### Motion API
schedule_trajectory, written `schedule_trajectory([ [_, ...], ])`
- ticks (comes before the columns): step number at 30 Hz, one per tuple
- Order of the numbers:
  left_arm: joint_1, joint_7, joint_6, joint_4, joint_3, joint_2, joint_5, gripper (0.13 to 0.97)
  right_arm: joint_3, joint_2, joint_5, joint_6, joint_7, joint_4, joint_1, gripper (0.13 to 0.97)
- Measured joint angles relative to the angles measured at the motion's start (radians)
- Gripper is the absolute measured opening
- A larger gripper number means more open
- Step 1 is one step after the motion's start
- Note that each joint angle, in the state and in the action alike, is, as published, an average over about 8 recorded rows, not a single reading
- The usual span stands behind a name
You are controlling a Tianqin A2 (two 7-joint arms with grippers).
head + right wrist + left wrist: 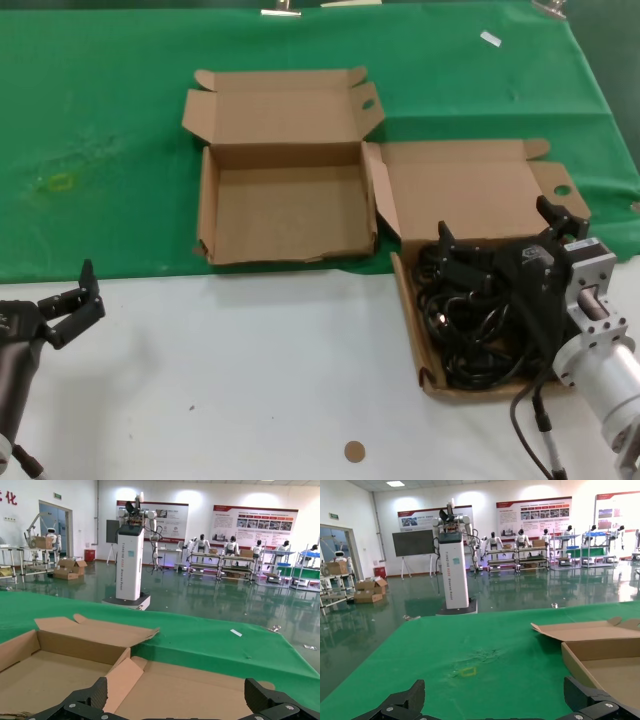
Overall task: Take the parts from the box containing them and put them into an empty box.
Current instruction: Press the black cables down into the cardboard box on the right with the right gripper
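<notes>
Several black power cords (475,325) lie tangled in the right cardboard box (405,290), whose lid (470,190) is folded back. My right gripper (497,228) hangs open just above the cords at the far side of that box, holding nothing. In the right wrist view its open gripper (180,700) faces the lid (210,690), and the cords are hidden. The empty box (285,215) stands open to the left, on the green cloth; it also shows in the left wrist view (600,655). My left gripper (72,305) is open and empty over the white table at the near left.
A green cloth (100,120) covers the far half of the table, with a yellow mark (60,182) on it. The near half is white table (250,370) with a small brown disc (354,451). The two boxes stand nearly touching.
</notes>
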Motion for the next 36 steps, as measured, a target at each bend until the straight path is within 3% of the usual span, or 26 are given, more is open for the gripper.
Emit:
schedule_trajectory([
  [23,0.000,0.000,0.000,0.000,0.000,0.000,0.000,0.953,0.000,0.000,0.000,0.000,0.000,0.000,0.000,0.966],
  [32,0.000,0.000,0.000,0.000,0.000,0.000,0.000,0.873,-0.012,0.010,0.002,0.020,-0.002,0.006,-0.004,0.966],
  [36,0.000,0.000,0.000,0.000,0.000,0.000,0.000,0.797,-0.036,0.041,0.020,0.050,0.001,0.008,-0.006,0.966],
])
